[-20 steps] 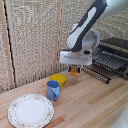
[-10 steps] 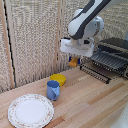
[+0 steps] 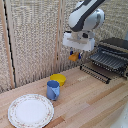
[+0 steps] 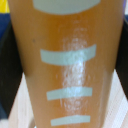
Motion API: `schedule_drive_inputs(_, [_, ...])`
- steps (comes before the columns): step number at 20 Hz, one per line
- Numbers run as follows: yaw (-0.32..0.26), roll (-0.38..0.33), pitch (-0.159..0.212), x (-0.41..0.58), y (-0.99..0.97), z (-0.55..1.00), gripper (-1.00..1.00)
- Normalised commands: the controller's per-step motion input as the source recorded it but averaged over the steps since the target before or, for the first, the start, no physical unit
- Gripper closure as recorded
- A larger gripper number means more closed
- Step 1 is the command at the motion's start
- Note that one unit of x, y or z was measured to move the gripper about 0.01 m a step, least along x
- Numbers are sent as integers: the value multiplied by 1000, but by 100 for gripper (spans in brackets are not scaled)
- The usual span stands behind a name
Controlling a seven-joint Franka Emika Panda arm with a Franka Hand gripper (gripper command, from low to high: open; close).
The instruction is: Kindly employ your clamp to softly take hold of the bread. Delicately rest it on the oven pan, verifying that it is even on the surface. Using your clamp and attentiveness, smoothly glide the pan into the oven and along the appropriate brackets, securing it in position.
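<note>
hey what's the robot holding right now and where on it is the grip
The pincer holds the bread, lifted above the wooden table. An orange piece shows between the fingers; which part of it they grip cannot be told.

Even, soft light in a grainy exterior view; the wrist view is blurred, glare streaking the bread (image 4: 70,65).

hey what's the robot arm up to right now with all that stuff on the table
The arm's hand is holding a small orange bread piece in the air, above the wooden table. The oven pan sticks out of the oven on the exterior view's right, with nothing on it yet. A blue mug, a yellow bowl and a plate sit on the table, untouched.
</note>
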Motion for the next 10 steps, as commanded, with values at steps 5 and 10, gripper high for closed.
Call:
schedule_drive_inputs(5, [-190,0,116,126,-628,379,100])
schedule_drive_inputs(10, [-129,0,90,62,-799,235,100])
